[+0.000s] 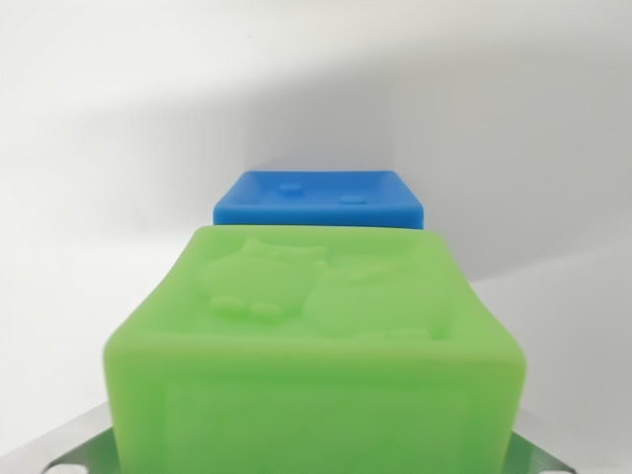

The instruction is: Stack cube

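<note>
Green soft-plastic cube with an embossed top [316, 365] filled the wrist view right at the pincer, apparently held, though the jaws were hidden. Beyond it sat a blue plastic cube [318, 198] on the white bench [89, 197]. Misjudged alignment risked an off-centre, toppling stack.

You've got one view only, the wrist camera, so there's nothing to cross-check against. It's sitting very low and very close, looking down on the white surface [89, 296] rather than level across it. The green cube [316, 346] fills the lower half of your picture, right up against the lens, its bottom cut off by the frame edge. Just beyond it, farther along the same line of sight, the blue cube [318, 197] sits dead centre. Grey metal [74, 449] shows at both bottom corners. Behind everything, a plain white backdrop.
</note>
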